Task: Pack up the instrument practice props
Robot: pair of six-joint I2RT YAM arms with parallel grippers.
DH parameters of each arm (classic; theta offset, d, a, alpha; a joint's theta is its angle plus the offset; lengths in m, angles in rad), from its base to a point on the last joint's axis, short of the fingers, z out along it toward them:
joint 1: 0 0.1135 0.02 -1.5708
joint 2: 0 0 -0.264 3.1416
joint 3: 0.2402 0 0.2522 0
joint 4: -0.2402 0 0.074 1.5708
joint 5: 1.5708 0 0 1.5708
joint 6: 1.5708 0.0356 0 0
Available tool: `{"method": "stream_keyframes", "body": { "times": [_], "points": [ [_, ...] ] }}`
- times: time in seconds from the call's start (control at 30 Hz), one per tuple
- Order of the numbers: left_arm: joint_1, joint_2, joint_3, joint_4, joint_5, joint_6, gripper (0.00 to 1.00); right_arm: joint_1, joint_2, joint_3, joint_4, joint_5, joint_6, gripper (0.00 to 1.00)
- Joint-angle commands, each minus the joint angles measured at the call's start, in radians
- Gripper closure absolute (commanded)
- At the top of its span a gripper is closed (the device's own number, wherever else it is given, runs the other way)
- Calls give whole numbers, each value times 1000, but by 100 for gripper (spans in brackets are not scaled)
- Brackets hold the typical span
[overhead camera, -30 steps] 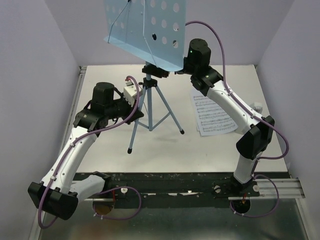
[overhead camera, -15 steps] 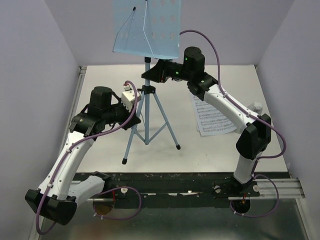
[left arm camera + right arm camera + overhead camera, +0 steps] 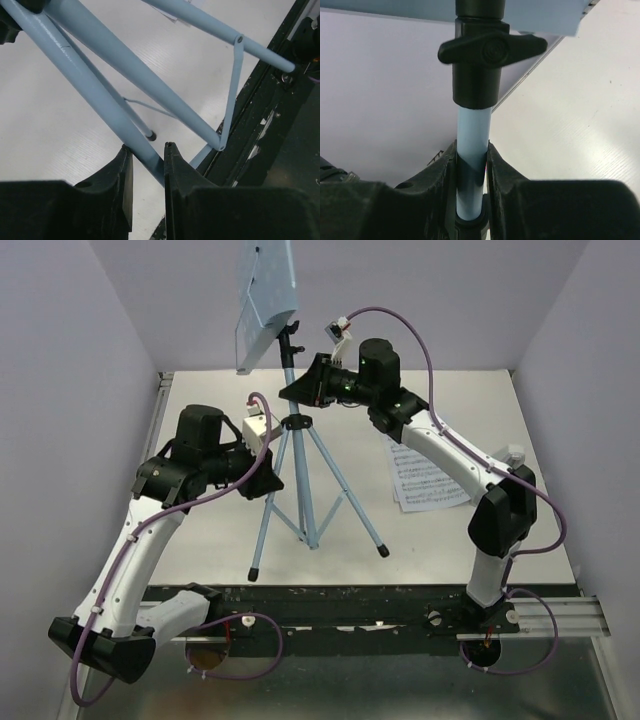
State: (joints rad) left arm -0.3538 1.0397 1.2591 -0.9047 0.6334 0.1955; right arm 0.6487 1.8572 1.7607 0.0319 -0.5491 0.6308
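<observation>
We find the music stand (image 3: 268, 295) held up over the middle of the table (image 3: 420, 540); its light-blue tray is at the top of the pole, turned so that the top view sees it almost edge-on; the three legs are spread, with their feet in the air above the white surface.

The right gripper (image 3: 298, 390) meets the pole from the right, above the leg hub; in the right wrist view its fingers (image 3: 445, 170) are closed on the light-blue pole just below a black wing knob (image 3: 492, 50), one finger against each side.

The left gripper (image 3: 272, 480) is at the left side of the tripod, below the hub; in the left wrist view one leg (image 3: 75, 77) runs diagonally down into the narrow gap between its fingers (image 3: 172, 170); we cannot tell whether they press the leg or merely straddle it; a thin brace (image 3: 232, 90) joins a second leg close by.

The sheet-music pages (image 3: 430, 480) lie flat on the table to the right of the tripod, apart from it, partly hidden by the right arm.
</observation>
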Motion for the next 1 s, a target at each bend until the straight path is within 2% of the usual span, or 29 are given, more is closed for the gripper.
{"method": "stream_keyframes", "body": {
  "times": [0.0,0.43,0.53,0.8,0.97],
  "points": [
    [-63,-18,131,239,341,169,100,32,42,14,48,107,-5,100],
    [-63,-52,43,130,238,268,100,29,88,-92,59,86,-28,100],
    [-63,-44,77,106,218,268,100,34,118,-73,82,71,-19,100],
    [-82,49,230,-92,143,377,100,32,214,-6,132,52,40,100],
    [-86,82,237,-120,86,406,100,31,240,2,148,43,64,99]
  ]
}}
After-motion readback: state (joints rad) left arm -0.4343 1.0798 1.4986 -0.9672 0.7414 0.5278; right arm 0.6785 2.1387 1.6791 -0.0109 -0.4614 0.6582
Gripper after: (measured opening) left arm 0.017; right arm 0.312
